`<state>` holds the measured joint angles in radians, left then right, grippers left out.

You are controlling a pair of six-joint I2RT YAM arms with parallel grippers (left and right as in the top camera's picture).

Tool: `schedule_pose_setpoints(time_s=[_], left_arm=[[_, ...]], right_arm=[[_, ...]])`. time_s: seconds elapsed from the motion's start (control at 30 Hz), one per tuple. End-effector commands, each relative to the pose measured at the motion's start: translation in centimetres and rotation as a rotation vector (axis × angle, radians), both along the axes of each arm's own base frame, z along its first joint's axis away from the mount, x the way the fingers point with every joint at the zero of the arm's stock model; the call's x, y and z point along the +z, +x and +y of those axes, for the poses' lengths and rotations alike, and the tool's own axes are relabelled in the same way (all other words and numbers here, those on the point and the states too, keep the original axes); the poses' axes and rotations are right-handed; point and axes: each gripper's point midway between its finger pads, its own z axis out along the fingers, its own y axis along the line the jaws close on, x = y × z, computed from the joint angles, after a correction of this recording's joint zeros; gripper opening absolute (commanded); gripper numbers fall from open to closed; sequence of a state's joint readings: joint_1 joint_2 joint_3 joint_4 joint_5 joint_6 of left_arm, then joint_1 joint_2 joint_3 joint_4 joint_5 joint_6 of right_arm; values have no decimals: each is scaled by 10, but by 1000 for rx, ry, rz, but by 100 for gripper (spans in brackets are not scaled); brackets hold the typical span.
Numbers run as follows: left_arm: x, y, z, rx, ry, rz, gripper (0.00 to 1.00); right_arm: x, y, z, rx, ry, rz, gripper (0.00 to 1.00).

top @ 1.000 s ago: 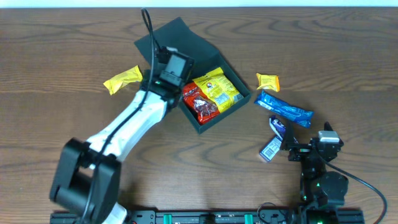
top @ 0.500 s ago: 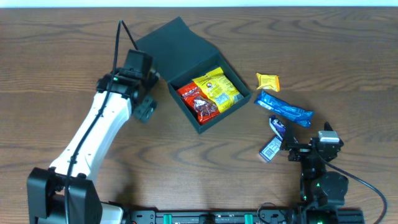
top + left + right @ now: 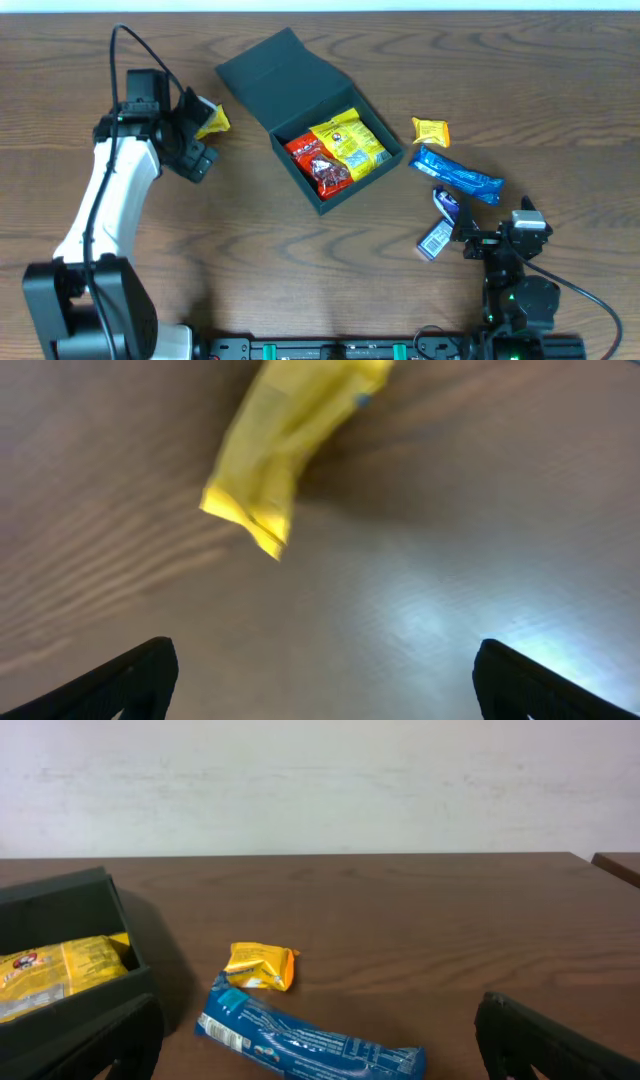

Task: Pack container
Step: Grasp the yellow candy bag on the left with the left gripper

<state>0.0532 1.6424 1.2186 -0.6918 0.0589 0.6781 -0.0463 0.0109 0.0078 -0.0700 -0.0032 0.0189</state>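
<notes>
Left hand (image 3: 197, 133), spread wide and empty, has swung from container (image 3: 300, 90) to yellow packet (image 3: 213, 120).

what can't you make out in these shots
- Yellow packet: in the overhead view, partly hidden under the left fingers; in the left wrist view, blurred, with its top cut off by the frame edge.
- Container: in the right wrist view, cut off by the left edge.
- Small blue-and-white packet: in the overhead view, print too small to read.

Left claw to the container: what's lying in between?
A yellow snack packet lies just ahead of the open left claw, on the side toward the container; the rest of the stretch is bare wooden table. The overhead view shows it.
</notes>
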Motion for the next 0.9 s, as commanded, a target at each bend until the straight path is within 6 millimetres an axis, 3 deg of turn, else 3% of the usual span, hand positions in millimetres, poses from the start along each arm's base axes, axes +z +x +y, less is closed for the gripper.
schedule_pose_setpoints(time_s=[0.0, 0.13, 0.23, 0.6, 0.87], left_arm=[[1, 20, 12, -5, 47, -15, 95], [-7, 32, 2, -11, -36, 15, 95], [-12, 42, -5, -133, -51, 16, 95], [-45, 72, 13, -415, 118, 7, 95], [-63, 81, 23, -416, 133, 7, 95]], right_arm=[[-1, 0, 2, 7, 14, 1, 99], [-1, 0, 2, 7, 14, 1, 99], [-1, 0, 2, 7, 14, 1, 99], [-1, 0, 2, 7, 14, 1, 99], [-1, 0, 2, 7, 14, 1, 99]])
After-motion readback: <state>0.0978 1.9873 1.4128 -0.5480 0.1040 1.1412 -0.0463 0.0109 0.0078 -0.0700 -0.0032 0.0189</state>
